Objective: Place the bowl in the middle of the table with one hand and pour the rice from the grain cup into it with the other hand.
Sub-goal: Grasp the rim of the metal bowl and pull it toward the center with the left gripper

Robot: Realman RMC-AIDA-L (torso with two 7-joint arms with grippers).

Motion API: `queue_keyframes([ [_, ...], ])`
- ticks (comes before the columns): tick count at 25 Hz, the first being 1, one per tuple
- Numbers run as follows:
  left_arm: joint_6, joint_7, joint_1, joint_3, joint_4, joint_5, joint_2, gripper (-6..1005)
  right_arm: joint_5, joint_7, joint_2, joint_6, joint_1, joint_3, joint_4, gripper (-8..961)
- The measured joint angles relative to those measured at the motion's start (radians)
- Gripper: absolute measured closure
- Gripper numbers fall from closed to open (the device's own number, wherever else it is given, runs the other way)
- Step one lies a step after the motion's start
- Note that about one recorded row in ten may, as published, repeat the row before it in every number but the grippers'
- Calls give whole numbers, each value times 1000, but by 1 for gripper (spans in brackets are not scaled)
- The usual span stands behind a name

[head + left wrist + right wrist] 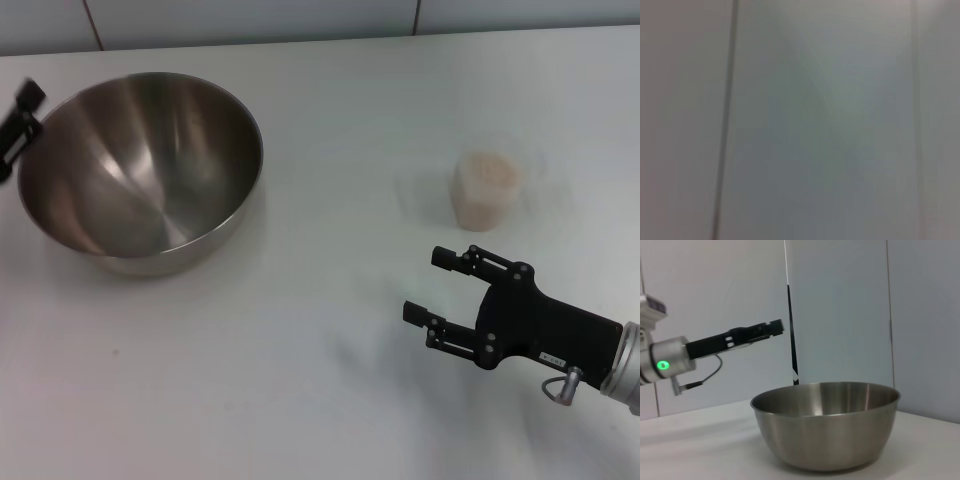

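Black right gripper [428, 284] spread wide near front-right table edge; clear rice-filled plastic cup [487, 190] best squeezed mid-wall, kept upright. Left claw [22, 122] state: can't tell.

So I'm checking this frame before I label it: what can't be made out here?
- Left tool: head view cuts it off at the frame edge; in the right wrist view it shows side-on, so open or shut is unclear.
- Left wrist view: only blurred wall tiles, nothing of the task.
- Grain cup: its clear walls and handle hardly show; only the rice is plain.
- Bowl: inside hidden by its wall in the right wrist view.
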Motion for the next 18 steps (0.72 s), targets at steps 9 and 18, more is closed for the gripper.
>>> queue_keyframes([
  [9, -170, 0, -97, -94, 0, -2, 2, 170, 2, -23, 1, -7, 2, 10, 5, 208],
  [18, -192, -35, -113, -103, 15, -3, 4, 170, 2, -23, 2, -7, 4, 14, 6, 208],
])
